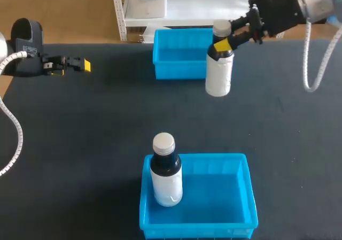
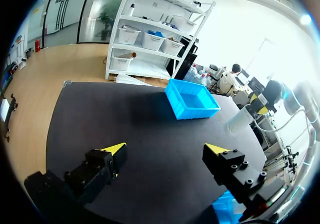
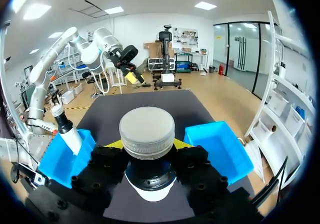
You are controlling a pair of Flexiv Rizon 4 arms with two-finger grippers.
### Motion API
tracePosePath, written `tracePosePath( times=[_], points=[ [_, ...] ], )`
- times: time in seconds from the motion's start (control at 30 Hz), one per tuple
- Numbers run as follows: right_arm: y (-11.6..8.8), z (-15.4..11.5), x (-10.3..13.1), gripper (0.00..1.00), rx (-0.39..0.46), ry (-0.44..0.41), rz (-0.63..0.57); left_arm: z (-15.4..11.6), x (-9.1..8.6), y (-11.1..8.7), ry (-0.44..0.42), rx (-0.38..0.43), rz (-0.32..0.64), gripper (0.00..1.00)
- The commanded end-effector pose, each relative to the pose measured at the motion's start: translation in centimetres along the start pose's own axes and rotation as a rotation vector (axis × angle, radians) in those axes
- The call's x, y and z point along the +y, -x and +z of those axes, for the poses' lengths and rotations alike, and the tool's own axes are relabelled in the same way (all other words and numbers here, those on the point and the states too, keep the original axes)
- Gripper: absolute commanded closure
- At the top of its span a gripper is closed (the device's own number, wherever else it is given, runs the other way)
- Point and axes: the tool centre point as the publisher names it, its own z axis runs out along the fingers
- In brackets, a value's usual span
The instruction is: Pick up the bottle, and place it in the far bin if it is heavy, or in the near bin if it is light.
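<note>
A white bottle [image 1: 219,71] with a dark neck and grey cap hangs upright by the right end of the far blue bin [image 1: 179,55]. My right gripper [image 1: 223,43] is shut on its neck. In the right wrist view the cap [image 3: 147,129] fills the space between the gripper's [image 3: 147,146] fingers, with the far bin [image 3: 217,146] beside it. The near blue bin [image 1: 214,197] holds a second, similar bottle [image 1: 166,171] standing at its left side. My left gripper [image 1: 80,65] stays open over the table's far left, with nothing between its fingers [image 2: 114,150]; it faces the far bin [image 2: 192,100].
The black table [image 1: 96,133] spreads between the two bins. The near bin [image 3: 62,156] with its standing bottle [image 3: 67,131] also shows in the right wrist view.
</note>
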Motion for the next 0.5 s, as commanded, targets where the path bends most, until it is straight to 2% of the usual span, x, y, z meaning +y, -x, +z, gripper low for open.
tracePosePath(
  times=[0.03,0.27,0.5],
  points=[
    [-0.3,-2.0,2.8,1.0,0.0,-0.105,0.005,0.0,0.0,0.0,0.0,0.0,0.0,0.0],
    [-0.2,-4.0,6.4,1.0,0.005,-0.156,0.009,0.0,0.0,0.0,0.0,0.0,0.0,0.0],
    [0.3,-4.8,10.8,1.0,0.009,-0.185,0.007,0.0,0.0,0.0,0.0,0.0,0.0,0.0]
  ],
)
